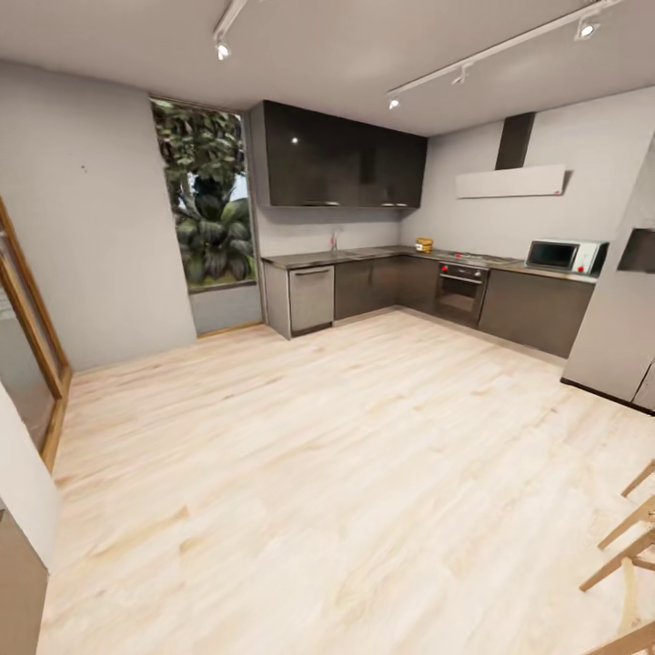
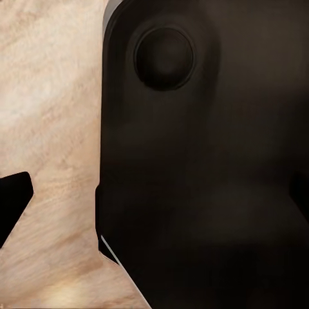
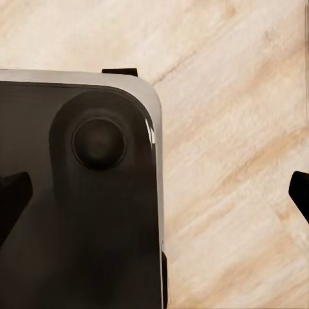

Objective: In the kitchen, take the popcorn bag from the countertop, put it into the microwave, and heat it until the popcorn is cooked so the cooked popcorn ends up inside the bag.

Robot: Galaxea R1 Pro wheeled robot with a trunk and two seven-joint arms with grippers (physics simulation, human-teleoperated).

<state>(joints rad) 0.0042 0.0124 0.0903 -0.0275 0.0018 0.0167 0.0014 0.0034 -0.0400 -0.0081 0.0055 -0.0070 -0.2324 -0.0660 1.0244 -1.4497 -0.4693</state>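
Observation:
From across the room I look into the kitchen. The popcorn bag [image 1: 424,244] is a small tan shape on the grey countertop [image 1: 364,255] near the corner. The pale microwave [image 1: 564,256] stands further right on the same counter, its dark door closed. In the left wrist view, my left gripper [image 2: 154,199] hangs over the robot's dark base and the wood floor; one fingertip [image 2: 13,199] shows far off to the side. In the right wrist view, my right gripper [image 3: 154,196] has both fingertips [image 3: 13,199] wide apart, nothing between them. The popcorn is out of view.
A wide stretch of light wood floor [image 1: 346,455] lies between me and the dark cabinets. A built-in oven [image 1: 462,289] sits under the hob, with a white hood [image 1: 509,180] above. A tall pale cabinet [image 1: 619,318] stands right; wooden chair legs [image 1: 628,537] show near right; a framed glass door [image 1: 27,337] left.

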